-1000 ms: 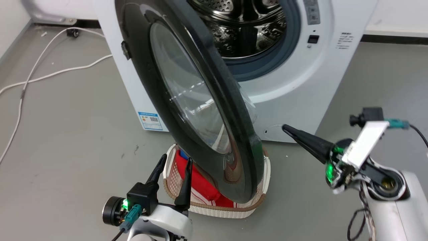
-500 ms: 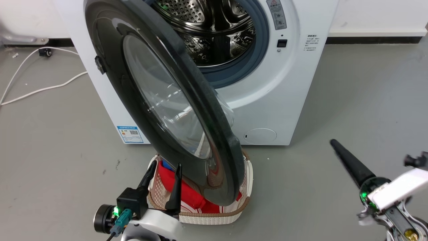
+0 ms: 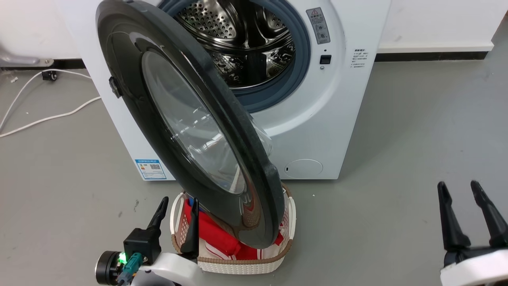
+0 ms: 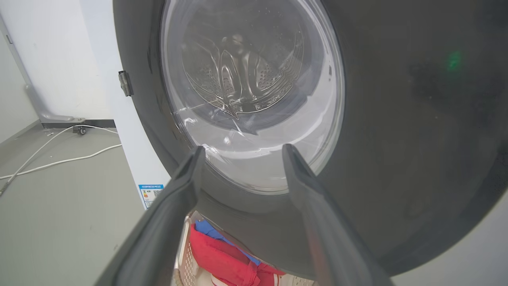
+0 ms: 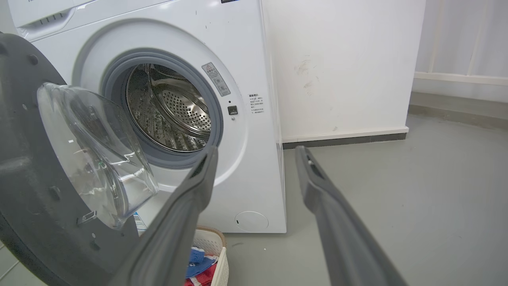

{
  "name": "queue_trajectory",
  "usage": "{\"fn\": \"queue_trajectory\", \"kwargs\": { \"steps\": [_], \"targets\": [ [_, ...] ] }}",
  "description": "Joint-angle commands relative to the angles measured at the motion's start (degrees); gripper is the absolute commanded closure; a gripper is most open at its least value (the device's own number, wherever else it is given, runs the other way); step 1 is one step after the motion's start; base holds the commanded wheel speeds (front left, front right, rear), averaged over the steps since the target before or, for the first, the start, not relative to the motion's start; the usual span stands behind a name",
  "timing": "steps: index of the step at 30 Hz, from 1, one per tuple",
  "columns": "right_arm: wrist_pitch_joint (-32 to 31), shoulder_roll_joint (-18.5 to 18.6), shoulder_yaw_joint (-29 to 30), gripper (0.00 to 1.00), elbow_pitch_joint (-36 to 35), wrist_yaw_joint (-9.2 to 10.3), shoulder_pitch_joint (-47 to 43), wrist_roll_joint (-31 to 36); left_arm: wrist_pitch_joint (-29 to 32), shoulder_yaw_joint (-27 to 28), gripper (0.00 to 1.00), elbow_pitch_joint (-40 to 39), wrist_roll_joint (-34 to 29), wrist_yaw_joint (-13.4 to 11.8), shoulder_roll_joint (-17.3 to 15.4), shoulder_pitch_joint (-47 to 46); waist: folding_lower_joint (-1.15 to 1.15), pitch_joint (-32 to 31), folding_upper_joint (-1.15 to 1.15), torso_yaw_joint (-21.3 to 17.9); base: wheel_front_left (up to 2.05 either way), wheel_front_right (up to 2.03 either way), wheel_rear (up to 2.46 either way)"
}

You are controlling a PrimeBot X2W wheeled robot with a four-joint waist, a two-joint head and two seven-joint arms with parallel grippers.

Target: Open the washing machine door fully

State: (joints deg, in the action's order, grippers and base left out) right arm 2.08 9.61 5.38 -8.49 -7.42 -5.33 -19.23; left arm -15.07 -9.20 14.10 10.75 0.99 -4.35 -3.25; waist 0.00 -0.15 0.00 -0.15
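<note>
Nearest me, left jaws sat spread and empty beside the basket [image 3: 242, 265], tips aimed at the door's [image 3: 186, 131] outer face. Right jaws, also spread and empty, hung well off to the right, I'd say to leave the swing clear. The door stood roughly half open over the basket, hinged left, more to go. Behind it, the drum [image 3: 242, 43] gaped.
</note>
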Motion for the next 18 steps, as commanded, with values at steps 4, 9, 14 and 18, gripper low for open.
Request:
{"fn": "queue_trajectory", "kwargs": {
  "steps": [4,9,14,18],
  "targets": [
    [1.7,-1.7,-0.4,0.0,-1.5,-0.13,-4.6,8.9,-0.2,0.4,0.0,-0.1,-0.4,-0.3,-0.7,1.2,0.0,-0.8,0.0,-0.4,0.0,0.0,0.0],
    [2.2,-3.3,-1.7,0.0,-0.7,-0.07,-7.5,12.3,-0.2,0.4,0.0,0.4,-0.6,-0.2,-1.4,1.9,0.0,-1.3,0.0,-0.8,0.0,0.0,0.0],
    [2.6,-4.0,-2.8,0.0,0.6,-0.07,-6.7,13.1,-0.2,0.3,0.0,0.8,-0.3,-0.2,-1.9,2.0,0.0,-1.4,0.0,-1.1,0.0,0.0,0.0],
    [2.7,-4.0,-3.5,0.0,0.9,-0.07,-5.7,12.9,-0.2,0.5,0.0,0.7,0.0,-0.4,-2.0,1.7,0.0,-1.2,0.0,-1.1,0.0,0.0,0.0]
  ]
}}
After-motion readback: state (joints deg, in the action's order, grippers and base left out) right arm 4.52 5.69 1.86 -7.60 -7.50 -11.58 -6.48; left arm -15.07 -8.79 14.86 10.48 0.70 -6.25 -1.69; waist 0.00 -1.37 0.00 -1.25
